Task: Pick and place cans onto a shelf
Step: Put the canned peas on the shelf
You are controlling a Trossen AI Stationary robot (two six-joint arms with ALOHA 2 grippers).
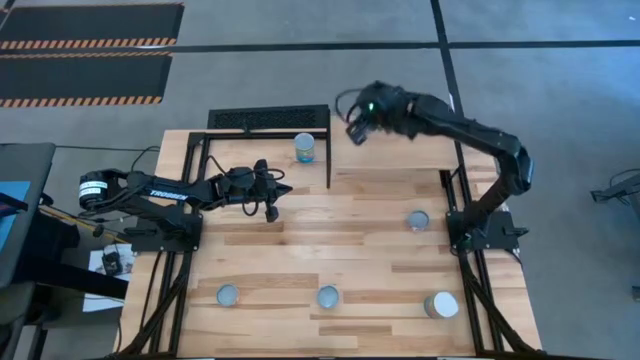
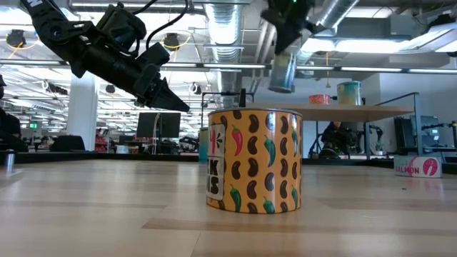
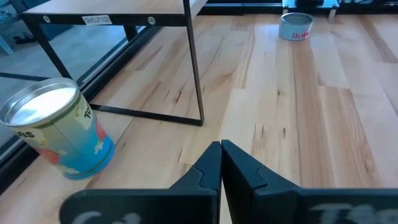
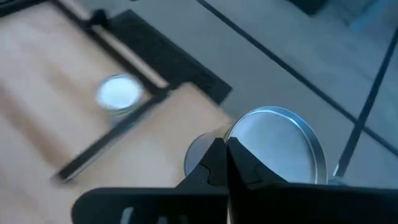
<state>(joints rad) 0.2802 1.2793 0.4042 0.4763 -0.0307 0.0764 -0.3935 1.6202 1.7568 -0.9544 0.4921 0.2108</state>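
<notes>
My right gripper (image 1: 356, 132) is high over the table's far side, right of the shelf's black post (image 1: 330, 165), and is shut on a can (image 2: 282, 71) with a silver top (image 4: 280, 146). My left gripper (image 3: 221, 155) is shut and empty, in the air near the shelf's frame (image 1: 275, 190). The shelf's pale board (image 3: 112, 9) stands on thin black legs. A can with a blue and yellow label (image 3: 56, 130) stands upright on its base beside the frame, and also shows in the high view (image 1: 305, 148). My right gripper holds the can at its upper end (image 4: 249, 146), coming from above with the fingers pointing down. The fingers themselves hide the exact place of contact. The can hangs below the gripper, lifted clear of everything and tilted a little.
Other cans stand on the tabletop: one at mid right (image 1: 418, 220) and three along the near edge (image 1: 228, 295), (image 1: 328, 297), (image 1: 440, 305). A can patterned with beans and chillies (image 2: 253, 160) stands close in the low view. The middle of the tabletop (image 1: 330, 240) is bare wood.
</notes>
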